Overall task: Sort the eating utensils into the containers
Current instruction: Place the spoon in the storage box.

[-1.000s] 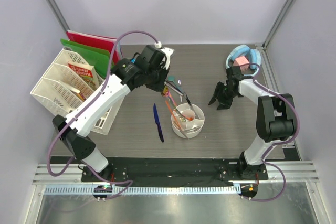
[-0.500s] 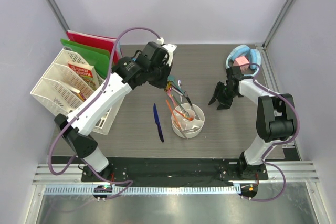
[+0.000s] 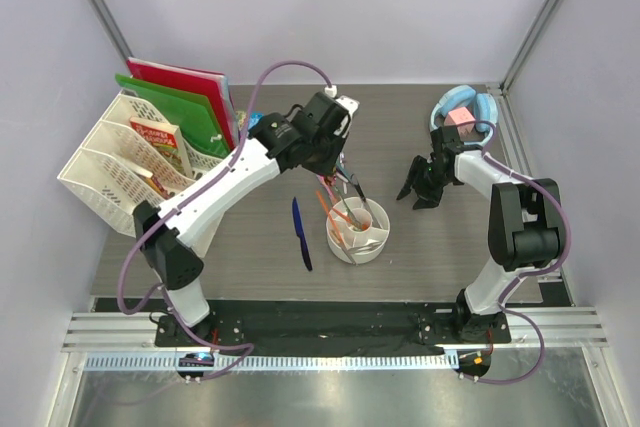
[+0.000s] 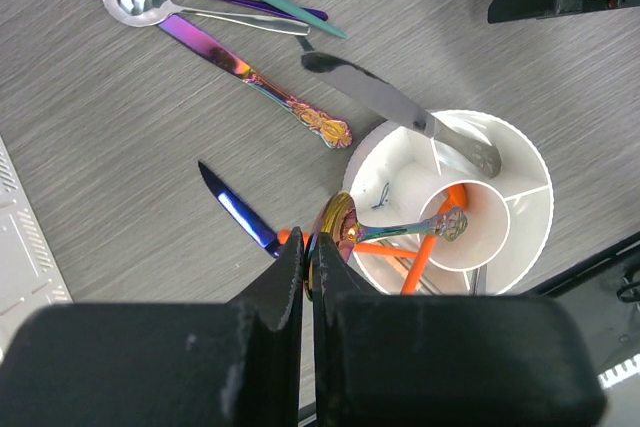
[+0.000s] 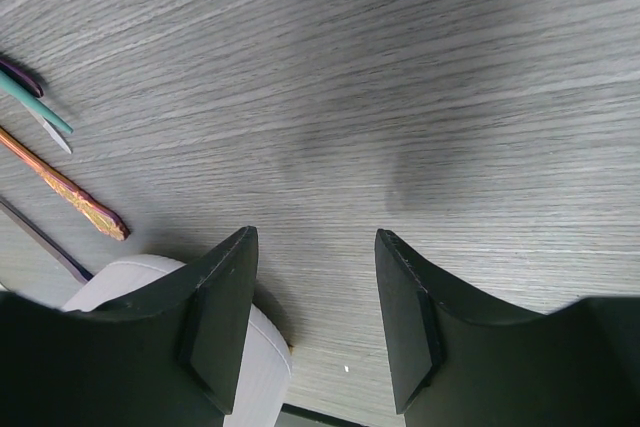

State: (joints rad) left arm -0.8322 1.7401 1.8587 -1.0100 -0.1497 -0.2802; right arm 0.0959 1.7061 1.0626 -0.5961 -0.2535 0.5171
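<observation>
- Both left jaws are pressing shut on the bowl of the iridescent spoon (image 4: 340,222). You are holding that bowl just outside the white cup (image 4: 530,237), and the handle is reaching across to the cup's middle ring.
- Orange pieces (image 4: 430,242) are standing inside the cup, and a silver knife (image 4: 370,92) is leaning over its rim.
- Your dark blue knife (image 4: 235,212) is lying on the table (image 4: 90,127) beside the cup.
- Your right jaws are hanging wide open over the table, near the cup.

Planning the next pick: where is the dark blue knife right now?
In the top view, the dark blue knife lies flat on the table just left of the white divided cup, apart from it.
</observation>
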